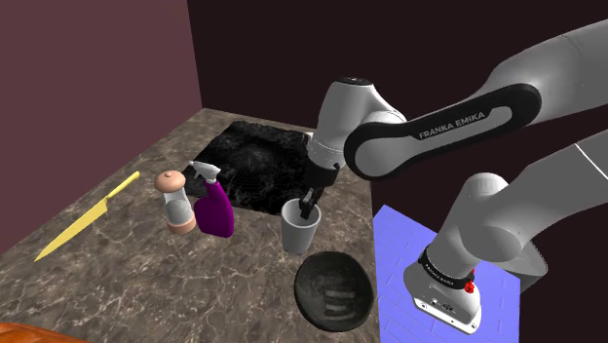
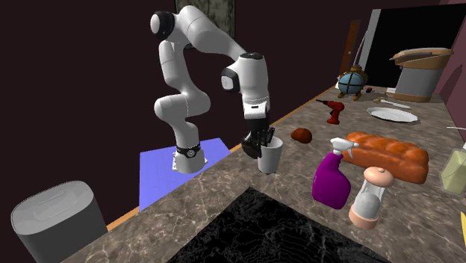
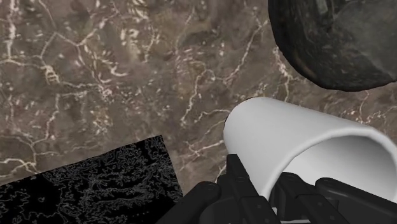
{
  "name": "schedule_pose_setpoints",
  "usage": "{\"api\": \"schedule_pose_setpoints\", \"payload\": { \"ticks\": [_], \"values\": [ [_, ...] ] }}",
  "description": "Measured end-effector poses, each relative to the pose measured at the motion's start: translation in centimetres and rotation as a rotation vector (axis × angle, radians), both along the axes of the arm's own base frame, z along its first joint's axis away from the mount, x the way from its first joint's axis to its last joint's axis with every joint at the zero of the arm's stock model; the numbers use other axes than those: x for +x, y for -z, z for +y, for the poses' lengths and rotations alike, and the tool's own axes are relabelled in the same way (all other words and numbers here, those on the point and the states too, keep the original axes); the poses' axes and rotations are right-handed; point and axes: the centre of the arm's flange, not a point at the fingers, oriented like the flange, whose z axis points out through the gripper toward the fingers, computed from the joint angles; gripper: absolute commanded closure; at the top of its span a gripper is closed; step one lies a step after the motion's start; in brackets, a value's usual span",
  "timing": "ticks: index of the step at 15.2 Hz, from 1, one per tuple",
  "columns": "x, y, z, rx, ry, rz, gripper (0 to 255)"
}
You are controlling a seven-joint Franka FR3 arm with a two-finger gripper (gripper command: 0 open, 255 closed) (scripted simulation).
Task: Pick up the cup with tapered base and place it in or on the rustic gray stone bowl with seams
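Observation:
A plain white cup (image 1: 300, 232) with a narrower base is upright on the marble counter, a short way from the dark stone bowl (image 1: 334, 288). My black gripper (image 1: 308, 205) comes down from above and is shut on the cup's rim, one finger outside the wall and one inside. The second exterior view shows the same grip, with the gripper (image 2: 261, 146) on the near rim of the cup (image 2: 269, 158). In the wrist view the fingers (image 3: 240, 186) clasp the cup's wall (image 3: 286, 143), and the bowl (image 3: 331, 44) lies beyond the cup. Whether the cup's base touches the counter I cannot tell.
A purple spray bottle (image 1: 214, 207), a grinder (image 1: 176, 203) and a yellow knife (image 1: 88, 216) lie toward the shoulder view's left. A black textured patch (image 1: 255, 166) lies behind the cup. The arm's base stands on a blue mat (image 1: 409, 263). Bread (image 2: 388, 153) and a drill (image 2: 333, 111) sit farther off.

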Motion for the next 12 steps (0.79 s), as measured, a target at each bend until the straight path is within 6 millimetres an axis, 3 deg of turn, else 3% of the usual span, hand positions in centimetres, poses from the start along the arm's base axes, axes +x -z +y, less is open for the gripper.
{"api": "schedule_pose_setpoints", "payload": {
  "ticks": [12],
  "values": [
    [0.0,-6.4,0.0,0.000,0.000,0.000,255]
  ]
}}
